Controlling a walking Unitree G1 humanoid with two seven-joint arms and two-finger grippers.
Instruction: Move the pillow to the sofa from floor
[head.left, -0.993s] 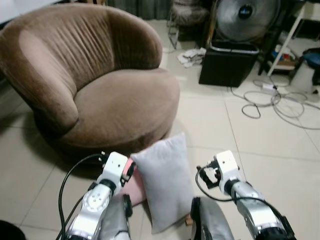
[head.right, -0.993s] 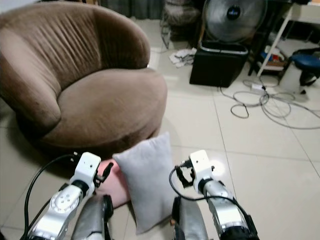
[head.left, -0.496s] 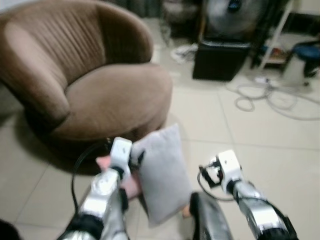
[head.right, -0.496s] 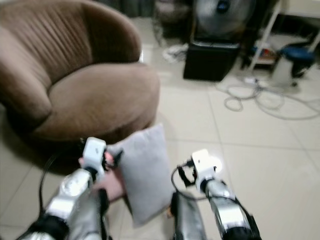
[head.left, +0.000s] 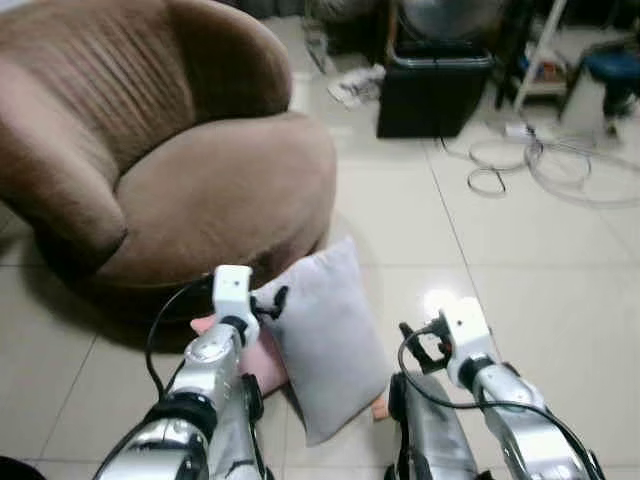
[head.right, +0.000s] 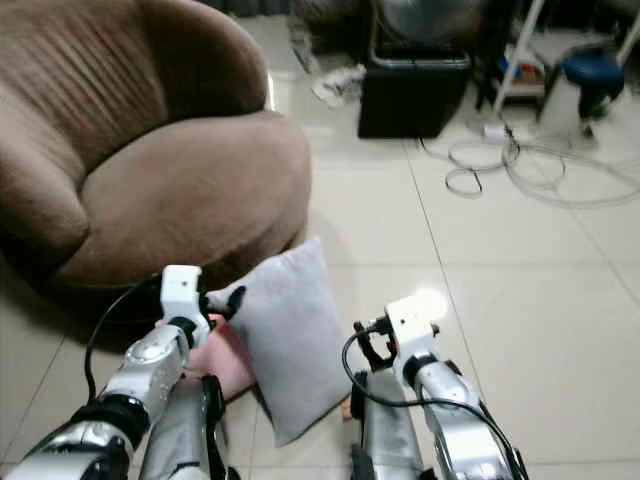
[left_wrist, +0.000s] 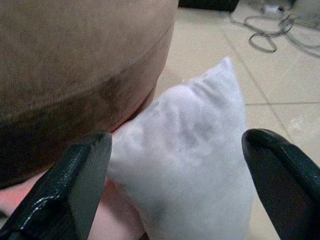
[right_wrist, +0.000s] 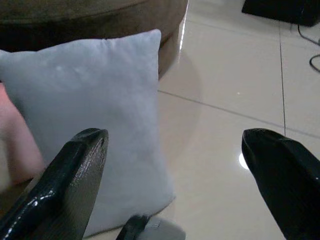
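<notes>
Left gripper (left_wrist: 175, 175): fingers spread wide, nothing between them in contact; the grey pillow (left_wrist: 192, 165) sits in the gap ahead, its upper left corner close to the fingertips. In the head views this gripper (head.left: 268, 302) hovers just beside that corner of the pillow (head.left: 325, 335).

Right gripper (right_wrist: 175, 165): fingers likewise spread apart, holding nothing. It is aimed at the pillow's right side and the bare tile beyond it, and stands apart from the pillow in the head view (head.left: 420, 345).

The grey pillow is on the tiled floor (head.left: 520, 260), leaning tilted against a pink cushion (head.left: 262, 360) that lies under its left side. Both lie at the foot of the brown round sofa (head.left: 200, 190), touching or just beside its base.

Further out: a black box (head.left: 432, 85) stands on the floor behind the sofa's right side, with loose cables (head.left: 540, 165) coiled on the tiles to the right of it.
</notes>
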